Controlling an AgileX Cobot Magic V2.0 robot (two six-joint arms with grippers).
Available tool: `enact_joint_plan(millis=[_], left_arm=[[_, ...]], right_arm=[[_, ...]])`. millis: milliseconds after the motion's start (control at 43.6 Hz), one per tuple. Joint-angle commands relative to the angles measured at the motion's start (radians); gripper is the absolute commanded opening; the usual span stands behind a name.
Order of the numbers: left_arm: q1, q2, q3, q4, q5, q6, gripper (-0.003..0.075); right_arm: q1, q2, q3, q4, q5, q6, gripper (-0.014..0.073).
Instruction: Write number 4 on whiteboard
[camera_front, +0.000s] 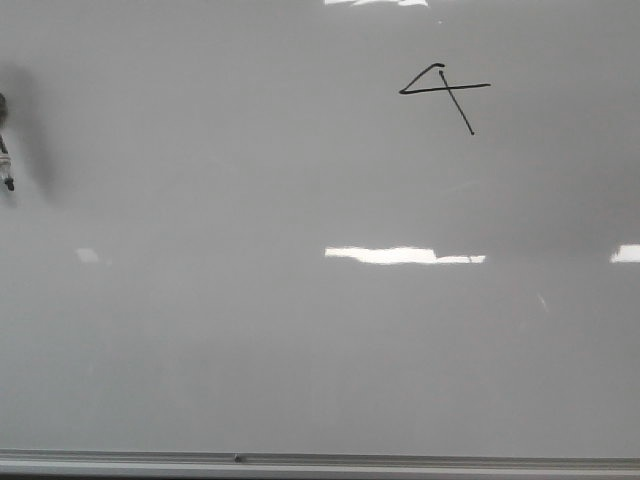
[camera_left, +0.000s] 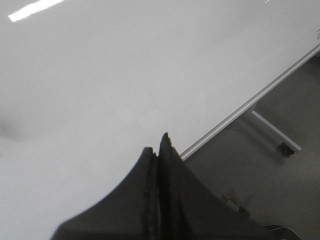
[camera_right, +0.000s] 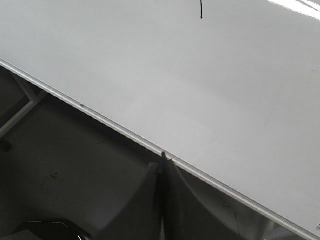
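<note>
- Number 4 (camera_front: 445, 95) drawn in black, upper right of whiteboard (camera_front: 300, 330).
- Left gripper (camera_left: 159, 150): jaws clenched, empty, over board's edge.
- Right gripper (camera_right: 164, 162): jaws clenched, empty, at frame strip (camera_right: 100, 117).

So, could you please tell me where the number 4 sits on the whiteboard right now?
In the front view, the number 4 sits in the upper right of the whiteboard, above the long bright light reflection and far from the grey frame strip below.

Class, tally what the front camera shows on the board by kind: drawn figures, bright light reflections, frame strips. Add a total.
Drawn figures: 1, the number 4 on the whiteboard
Bright light reflections: 4
Frame strips: 1, the grey strip
Total: 6
</note>
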Motion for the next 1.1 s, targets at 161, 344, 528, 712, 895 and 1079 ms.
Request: enact_joint_plan(millis=[161,344,528,712,895,1079], left_arm=[[-0.009,-0.005,-0.033,-0.003,-0.073,-0.008,-0.0020],[0.066,-0.062,0.013,0.022,-0.076,-0.001,-0.0020],[0.237,-0.235,0.179,-0.142,-0.219,0.202,-0.0020],[0.456,-0.449,0.385,-0.142,-0.364,0.215,-0.0020],[0.628,-0.628,0.596,-0.132,-0.537,0.215,-0.0020],[0.692,-0.735,0.769,-0.119,-0.738,0.215,-0.0020]], right_arm=[[-0.005,0.010,-0.021,-0.013,-0.077,0.000,-0.0071],[-0.005,0.010,-0.021,-0.013,-0.076,0.000,-0.0071],[-0.003,0.010,-0.021,-0.013,-0.075,0.000,-0.0071],[-0.003,0.010,-0.021,-0.013,-0.074,0.000,-0.0071],[-0.003,0.010,-0.021,-0.013,-0.074,0.000,-0.0071],[-0.003,0.010,-0.021,-0.013,-0.073,0.000,-0.0071]])
